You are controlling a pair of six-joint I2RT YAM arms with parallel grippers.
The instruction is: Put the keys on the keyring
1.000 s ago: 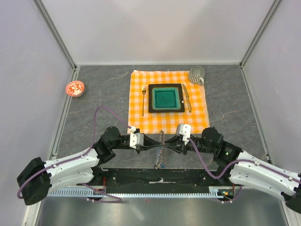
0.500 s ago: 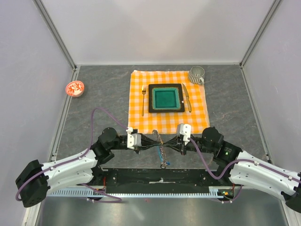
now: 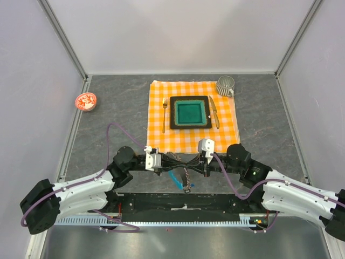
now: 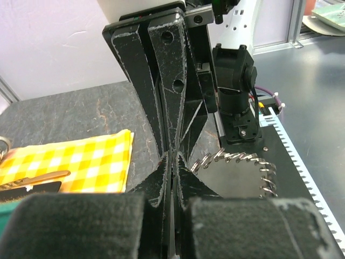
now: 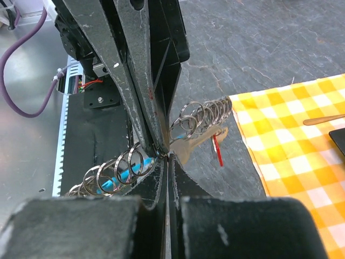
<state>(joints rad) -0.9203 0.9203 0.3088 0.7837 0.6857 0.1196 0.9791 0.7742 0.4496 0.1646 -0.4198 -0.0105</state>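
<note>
1. Two grippers meet tip to tip over the near part of the table, just short of the checked cloth. We see the left gripper and the right gripper each pressed together, with no gap between the pads.
2. We read the left gripper as pinching the keyring, a chain of small silvery loops that runs past its tips and droops on either side. The cyan clip hangs on the stretch nearer the arm bases.
3. We read the right gripper as pinching the head of one silvery key with a red tag. We cannot make out any other keys.
4. What matters for the move is that the key touches the loops right at the pinch point. Its long axis slants away from the right fingertips toward the cloth, alongside the chain.
5. We judge the next move to be the right arm's: opening and letting go while the left keeps hold of the ring. Whether the key is already threaded is too small to tell.
</note>
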